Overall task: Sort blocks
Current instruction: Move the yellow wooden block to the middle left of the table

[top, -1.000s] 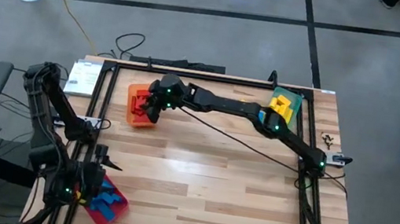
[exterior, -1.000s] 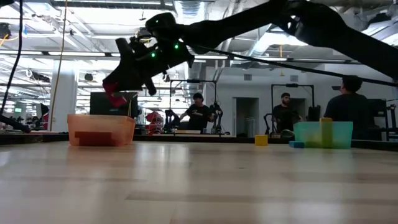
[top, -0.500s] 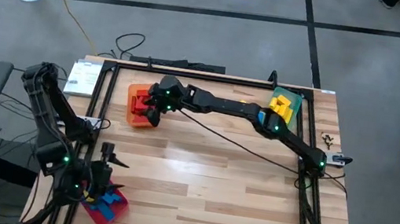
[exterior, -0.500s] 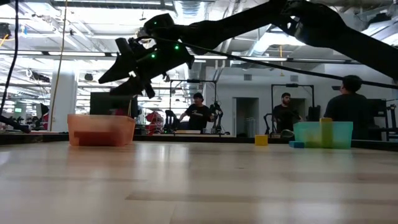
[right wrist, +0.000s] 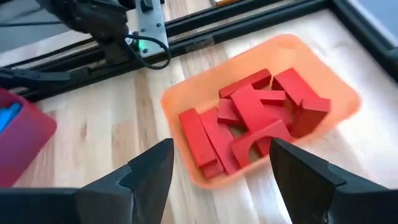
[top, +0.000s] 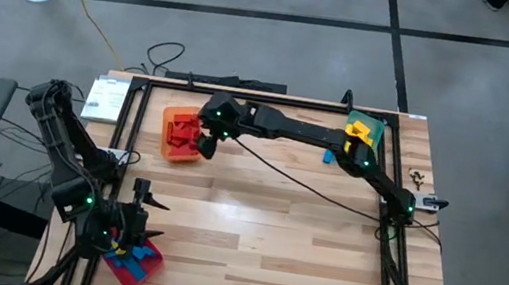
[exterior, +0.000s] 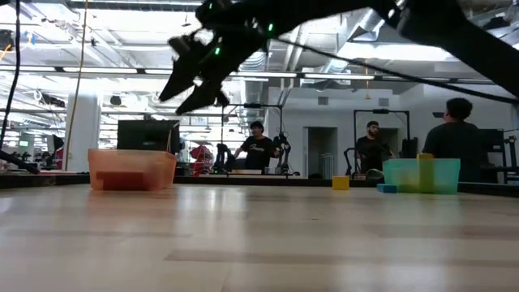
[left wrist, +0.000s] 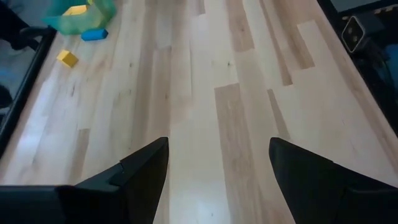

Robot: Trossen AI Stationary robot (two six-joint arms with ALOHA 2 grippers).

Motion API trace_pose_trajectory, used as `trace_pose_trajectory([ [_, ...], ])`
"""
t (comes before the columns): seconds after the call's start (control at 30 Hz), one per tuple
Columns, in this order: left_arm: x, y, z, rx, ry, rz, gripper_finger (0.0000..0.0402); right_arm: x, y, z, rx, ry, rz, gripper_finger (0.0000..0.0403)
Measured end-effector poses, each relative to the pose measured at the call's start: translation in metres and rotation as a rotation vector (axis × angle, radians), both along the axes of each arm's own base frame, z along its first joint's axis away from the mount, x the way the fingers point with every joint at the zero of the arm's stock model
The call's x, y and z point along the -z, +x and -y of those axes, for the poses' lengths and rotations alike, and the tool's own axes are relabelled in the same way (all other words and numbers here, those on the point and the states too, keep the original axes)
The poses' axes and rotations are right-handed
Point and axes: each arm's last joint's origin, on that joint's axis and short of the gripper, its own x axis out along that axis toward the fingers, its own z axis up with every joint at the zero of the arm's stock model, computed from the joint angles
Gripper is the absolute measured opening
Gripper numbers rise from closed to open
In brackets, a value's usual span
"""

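Several red blocks (right wrist: 249, 118) lie piled in the orange tray (top: 172, 151) at the far left. My right gripper (right wrist: 219, 149) hangs open and empty above that tray's right side, well above its rim in the low view (exterior: 190, 77). Yellow blocks (top: 359, 133) sit in the green tray (top: 367, 119) at the far right. A blue block (left wrist: 94, 34) and a yellow block (left wrist: 67, 59) lie on the table beside it. My left gripper (left wrist: 217, 146) is open and empty at the near left, over the red tray (top: 144, 270) that holds blue blocks (top: 122, 249).
A black frame (top: 242, 92) runs along the table's far, left and right sides. The middle of the wooden table (top: 272, 226) is bare planks. People (exterior: 259, 146) stand in the room behind the far edge.
My right gripper has opened and let go of a red block, which has dropped into the orange tray. The gripper has then risen and drawn back a little toward the table's right. My left gripper has shifted slightly over the red tray.
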Motion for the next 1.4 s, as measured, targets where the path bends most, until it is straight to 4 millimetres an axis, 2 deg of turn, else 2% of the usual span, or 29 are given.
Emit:
trace_pose_trajectory([
  [0.3,-0.003,0.021,-0.016,-0.079,0.116,0.052,0.0274,-0.067,-0.045,-0.049,0.021,-0.122,-0.132,0.0276],
  [0.47,-0.008,0.040,-0.029,-0.100,0.193,0.067,0.0274,-0.102,-0.084,-0.082,0.069,-0.183,-0.255,0.0276],
  [0.77,-0.020,0.081,-0.069,-0.121,0.253,0.102,0.0274,-0.144,-0.149,-0.140,0.149,-0.221,-0.355,0.0276],
  [0.9,-0.029,0.099,-0.091,-0.088,0.231,0.155,0.0274,-0.152,-0.169,-0.165,0.174,-0.239,-0.380,0.0276],
  [1.17,-0.044,0.121,-0.138,-0.073,0.222,0.291,0.0274,-0.148,-0.194,-0.214,0.200,-0.239,-0.425,0.0276],
  [1.4,-0.040,0.152,-0.175,-0.049,0.260,0.395,0.0274,-0.137,-0.207,-0.253,0.213,-0.208,-0.411,0.0276],
])
